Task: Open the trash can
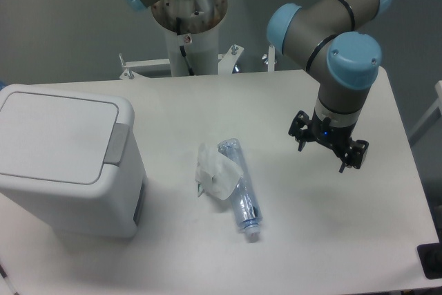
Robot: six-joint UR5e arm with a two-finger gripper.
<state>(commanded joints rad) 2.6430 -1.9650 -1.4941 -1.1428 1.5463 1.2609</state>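
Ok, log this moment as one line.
trash can: lid closed | gripper: open, empty, right of bottle | grey tab: untouched

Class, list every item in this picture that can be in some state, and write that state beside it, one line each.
Large white boxy plastic trash can: lid shut, flat.
Grey rectangular push tab: untouched.
Clear plastic bottle: lying on its side, capped.
Crumpled white wrapper: resting against the bottle.
Black two-finger claw: open, empty, above the table.

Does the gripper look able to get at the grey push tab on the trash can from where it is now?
Probably yes. The gripper hangs above bare table, and the tab faces it; only the low bottle and the wrapper lie between.
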